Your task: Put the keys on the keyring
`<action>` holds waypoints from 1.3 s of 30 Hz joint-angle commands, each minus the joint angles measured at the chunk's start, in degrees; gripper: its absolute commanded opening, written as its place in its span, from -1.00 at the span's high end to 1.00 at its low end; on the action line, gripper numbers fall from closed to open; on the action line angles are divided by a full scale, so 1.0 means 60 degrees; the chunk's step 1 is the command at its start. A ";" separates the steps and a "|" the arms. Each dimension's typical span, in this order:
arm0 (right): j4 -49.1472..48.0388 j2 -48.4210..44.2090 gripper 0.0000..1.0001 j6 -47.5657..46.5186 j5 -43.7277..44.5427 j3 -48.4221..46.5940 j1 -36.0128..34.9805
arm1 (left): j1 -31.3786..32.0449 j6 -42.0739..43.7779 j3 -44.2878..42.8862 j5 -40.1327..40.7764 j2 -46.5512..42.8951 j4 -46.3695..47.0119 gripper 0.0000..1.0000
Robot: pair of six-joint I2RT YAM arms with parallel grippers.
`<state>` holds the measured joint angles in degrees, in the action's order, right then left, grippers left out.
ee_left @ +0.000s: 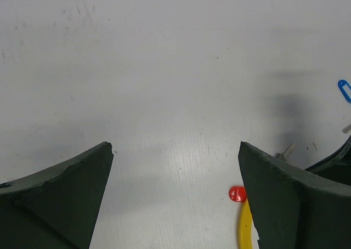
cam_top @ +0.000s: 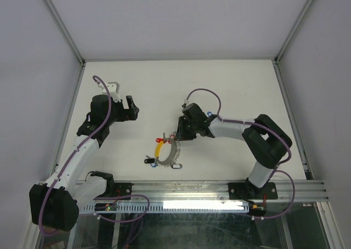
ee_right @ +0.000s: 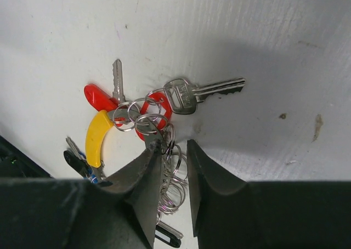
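Your right end effector (ee_right: 173, 143) is closing on the keyring (ee_right: 174, 175), low on the worktop (ee_right: 274, 29). Several keys (ee_right: 189, 95) look hooked on already; I cannot tell if any are left. Your left end effector (ee_left: 175, 145) is spread wide, empty.

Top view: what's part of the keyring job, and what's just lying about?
Job: keys; keyring; right gripper, jaws astride the keyring.
Not job: left gripper, open, holding nothing; table; rail.
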<state>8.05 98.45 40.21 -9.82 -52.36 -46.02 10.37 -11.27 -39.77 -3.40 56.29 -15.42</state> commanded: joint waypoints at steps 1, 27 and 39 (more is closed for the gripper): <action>-0.0592 0.0066 0.45 0.0187 -0.0036 0.0032 -0.0062 | -0.0101 0.0093 -0.0359 -0.0222 -0.0040 0.0307 -0.91; -0.0387 -0.2416 1.00 -0.3128 0.0512 0.0111 -0.0064 | -0.0102 -0.0804 -0.0074 -0.0563 -0.0674 0.1587 -0.98; 0.1178 -0.4411 1.00 -0.6710 0.1291 -0.0820 -0.0074 | -0.0102 -0.0847 -0.0197 -0.1407 -0.1126 0.2459 -0.98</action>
<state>13.76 77.10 9.50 -5.45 -52.56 -46.06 10.37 -15.68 -39.40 -7.66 49.60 -5.30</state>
